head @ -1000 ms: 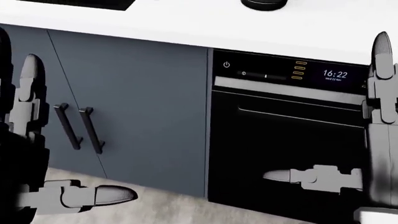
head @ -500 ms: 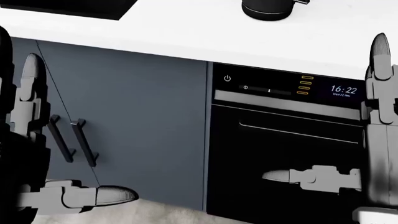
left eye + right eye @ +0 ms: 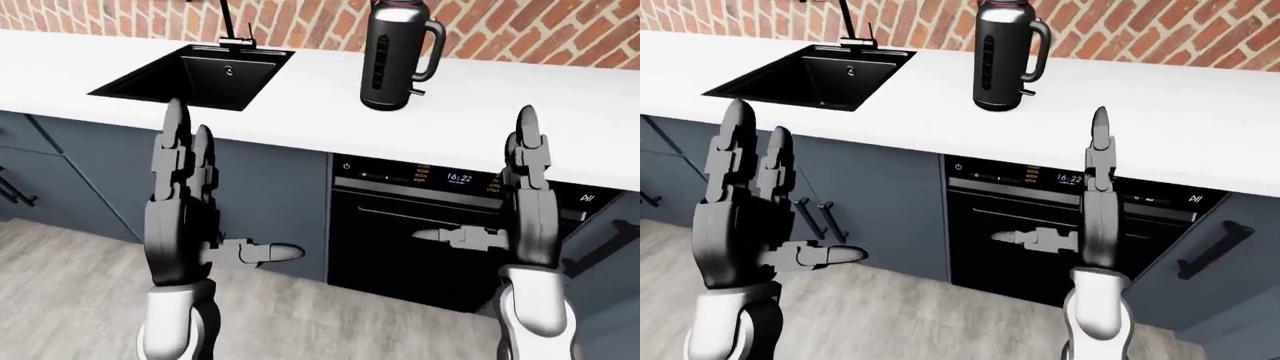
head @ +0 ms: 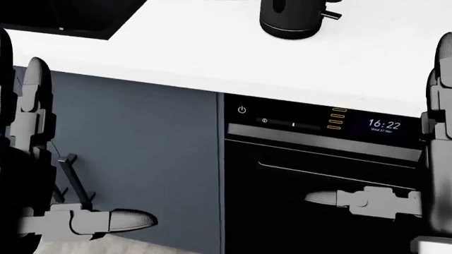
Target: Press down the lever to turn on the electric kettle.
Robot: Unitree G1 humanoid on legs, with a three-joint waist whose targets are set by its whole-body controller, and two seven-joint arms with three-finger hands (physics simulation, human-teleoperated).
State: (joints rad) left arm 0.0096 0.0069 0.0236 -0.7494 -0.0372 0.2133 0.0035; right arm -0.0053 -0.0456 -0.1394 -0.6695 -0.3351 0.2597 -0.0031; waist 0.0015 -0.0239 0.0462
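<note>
A black electric kettle [image 3: 393,56] stands upright on the white counter [image 3: 520,112], at the top middle of the left-eye view, its handle to the right. Its small lever [image 3: 418,91] sticks out at the foot of the handle. The head view shows only the kettle's base [image 4: 290,21] at its top edge. My left hand [image 3: 215,199] and right hand [image 3: 495,187] are both open and empty, fingers pointing up and thumbs turned inward. They are held below the counter's edge, well short of the kettle.
A black sink [image 3: 195,75] with a faucet [image 3: 235,26] is set in the counter left of the kettle. Below the counter are grey cabinet doors [image 4: 134,148] and a black oven [image 4: 318,174] whose clock reads 16:22. A brick wall runs behind the counter, and the floor is wood.
The whole head view has shifted: counter, kettle base and oven panel slid down, the cabinet handles left and down. The camera has moved. Both hands keep the same open pose.
</note>
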